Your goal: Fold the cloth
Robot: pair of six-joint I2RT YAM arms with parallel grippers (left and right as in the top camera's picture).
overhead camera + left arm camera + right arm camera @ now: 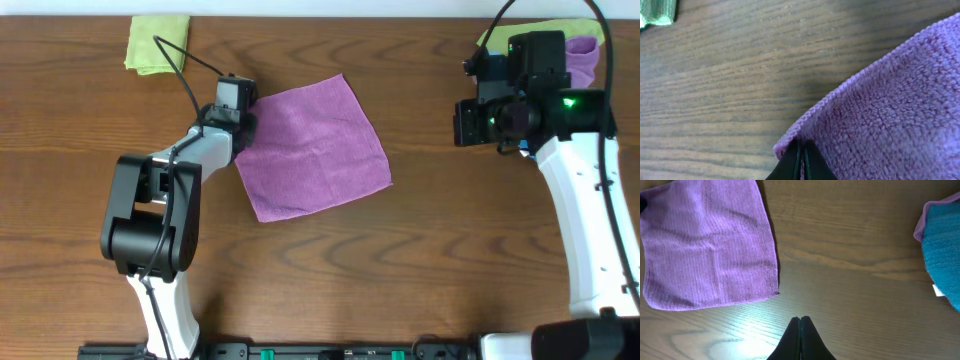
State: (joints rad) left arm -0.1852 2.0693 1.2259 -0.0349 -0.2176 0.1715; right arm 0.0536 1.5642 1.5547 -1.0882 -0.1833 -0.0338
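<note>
At centre frame on the bench (420, 270), the purple cloth (315, 150) lies flat, one corner held for the first fold.
Spread open and only faintly creased, it has not been folded yet. The left claw (800, 150) seems pinched closed on its upper-left corner, so the grasp looks made. Next, that corner likely needs lifting and carrying across to the opposite edge, kept square. The right claw (800, 322) hangs closed and empty over bare wood, to the right of the cloth.

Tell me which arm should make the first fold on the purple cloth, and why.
Left. The left end effector is closed on a corner of the purple cloth, ready to carry it across. The right end effector hangs shut over bare table, clear of the cloth.
</note>
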